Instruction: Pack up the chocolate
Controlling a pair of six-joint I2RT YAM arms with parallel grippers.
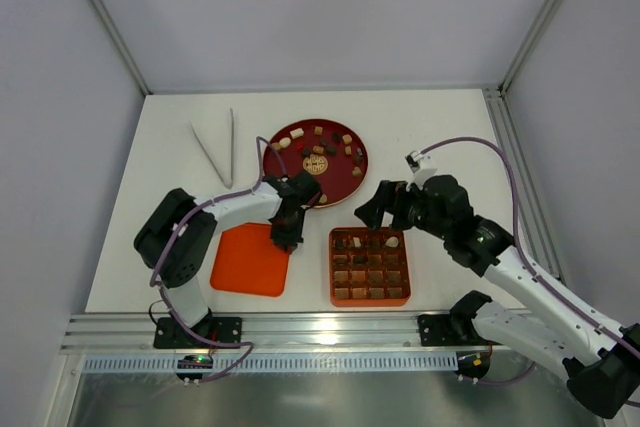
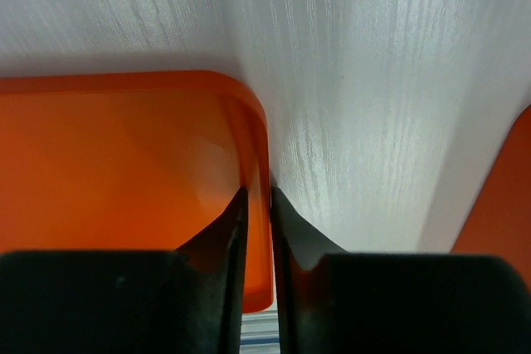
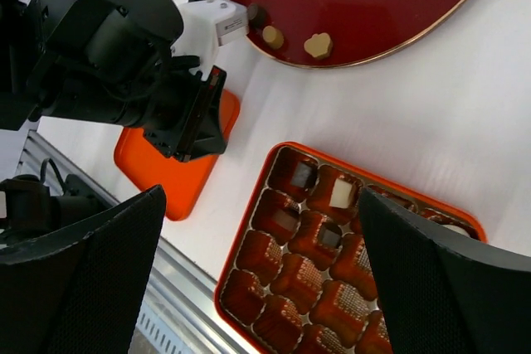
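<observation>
Lying in some gridded tray [image 1: 333, 267] cells, chocolate [image 1: 392, 242]; more on red plate [image 1: 340, 179].

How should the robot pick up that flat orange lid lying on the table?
By its thin upturned rim on the right edge, from above, one finger inside and one outside. The lid lies flat on the table, so nothing fits under it. The left gripper straddles that rim this way.

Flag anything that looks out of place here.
The left pincer grips the orange lid at its rim, yet most chocolates lie on the red plate and the gridded tray is mostly unfilled. Nothing looks spilled or damaged.
</observation>
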